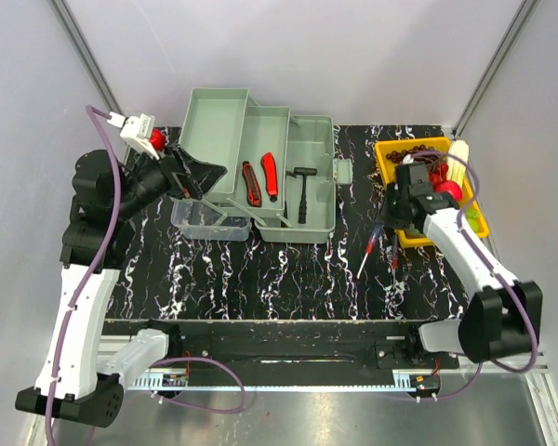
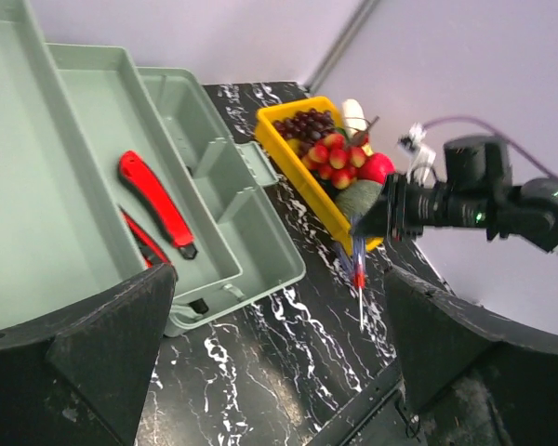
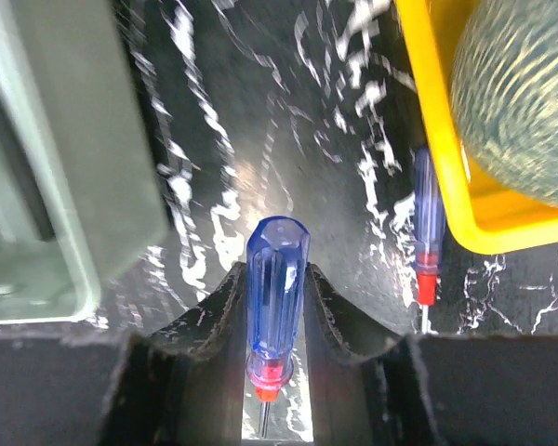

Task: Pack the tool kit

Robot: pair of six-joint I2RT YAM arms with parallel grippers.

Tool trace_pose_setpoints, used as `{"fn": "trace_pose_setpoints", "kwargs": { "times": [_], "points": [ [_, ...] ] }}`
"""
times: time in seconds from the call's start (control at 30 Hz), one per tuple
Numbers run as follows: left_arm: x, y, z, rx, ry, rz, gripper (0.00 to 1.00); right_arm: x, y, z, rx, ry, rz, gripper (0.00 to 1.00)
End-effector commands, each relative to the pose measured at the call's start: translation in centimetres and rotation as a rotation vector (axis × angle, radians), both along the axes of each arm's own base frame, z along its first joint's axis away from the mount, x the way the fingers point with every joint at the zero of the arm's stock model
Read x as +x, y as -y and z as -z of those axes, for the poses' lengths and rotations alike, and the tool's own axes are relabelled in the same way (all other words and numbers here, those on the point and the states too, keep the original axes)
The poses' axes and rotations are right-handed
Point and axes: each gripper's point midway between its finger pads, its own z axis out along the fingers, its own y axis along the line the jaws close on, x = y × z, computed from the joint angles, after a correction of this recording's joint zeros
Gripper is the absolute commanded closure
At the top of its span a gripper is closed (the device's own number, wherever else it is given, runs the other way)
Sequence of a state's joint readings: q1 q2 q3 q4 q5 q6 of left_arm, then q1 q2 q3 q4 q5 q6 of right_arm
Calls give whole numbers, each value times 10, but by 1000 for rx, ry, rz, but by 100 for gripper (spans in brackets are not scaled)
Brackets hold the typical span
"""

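Observation:
The pale green toolbox [image 1: 288,167] stands open at the table's back, its trays folded out. Two red-handled tools [image 1: 260,181] and a black hammer [image 1: 303,190] lie in it. My right gripper [image 3: 275,279] is shut on a blue-handled screwdriver [image 3: 276,269]; in the top view it [image 1: 388,216] is low over the table between the toolbox and the yellow tray, shaft [image 1: 365,253] pointing toward me. A second blue screwdriver [image 3: 428,232] lies beside the tray. My left gripper [image 2: 279,279] is open and empty, by the toolbox's left side [image 1: 197,177].
A yellow tray of fruit [image 1: 387,153] stands at the back right, close behind my right gripper. A clear plastic box [image 1: 205,221] sits at the toolbox's front left corner. Black marbled table [image 1: 279,279] lies in front of the toolbox.

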State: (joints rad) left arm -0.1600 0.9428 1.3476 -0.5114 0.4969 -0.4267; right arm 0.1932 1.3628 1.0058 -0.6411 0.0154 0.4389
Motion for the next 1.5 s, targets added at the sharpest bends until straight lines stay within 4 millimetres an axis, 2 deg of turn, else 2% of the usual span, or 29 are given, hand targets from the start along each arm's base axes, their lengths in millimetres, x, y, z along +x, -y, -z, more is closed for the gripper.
{"fn": "trace_pose_setpoints", "kwargs": {
  "times": [0.0, 0.13, 0.27, 0.43, 0.53, 0.6, 0.67, 0.73, 0.77, 0.87, 0.93, 1.17, 1.27, 1.33, 1.4, 1.43, 1.47],
  "points": [
    [-13, 23, -25, -50, 108, 149, 1, 23, 5, -97, 32, 254, 73, 100],
    [-18, 36, -25, -68, 107, 224, 1, 29, -8, -162, 107, 408, 13, 100],
    [-15, 54, -17, -132, 57, 281, 1, 20, -51, -209, 286, 482, -191, 100],
    [-23, 104, -5, -173, 1, 423, 1, 3, -111, -256, 472, 601, -394, 100],
    [-26, 137, 7, -153, -62, 502, 1, -13, -149, -274, 557, 650, -498, 100],
    [-20, 150, 17, -123, -118, 495, 1, -19, -163, -284, 619, 675, -532, 100],
    [-15, 161, 28, -96, -159, 504, 2, -23, -173, -288, 684, 683, -549, 100],
    [-18, 168, 29, -90, -161, 527, 4, -27, -180, -293, 721, 699, -575, 100],
    [-17, 170, 28, -88, -156, 530, 8, -28, -181, -293, 727, 695, -576, 100],
    [-19, 176, 25, -88, -137, 542, 28, -29, -184, -290, 744, 683, -577, 100],
    [-18, 182, 29, -89, -150, 550, 33, -30, -186, -292, 766, 684, -582, 100],
    [-25, 202, 33, -93, -171, 604, 37, -30, -189, -296, 799, 688, -587, 100],
    [-22, 203, 38, -86, -182, 589, 55, -32, -189, -297, 806, 686, -592, 100],
    [-18, 203, 41, -76, -193, 564, 80, -32, -189, -296, 807, 682, -585, 100],
    [-13, 199, 44, -58, -197, 528, 98, -30, -188, -289, 794, 660, -570, 100],
    [-12, 197, 44, -49, -197, 510, 100, -28, -187, -286, 779, 659, -562, 92],
    [-10, 194, 45, -38, -193, 491, 100, -28, -186, -282, 768, 652, -555, 77]
  ]
}}
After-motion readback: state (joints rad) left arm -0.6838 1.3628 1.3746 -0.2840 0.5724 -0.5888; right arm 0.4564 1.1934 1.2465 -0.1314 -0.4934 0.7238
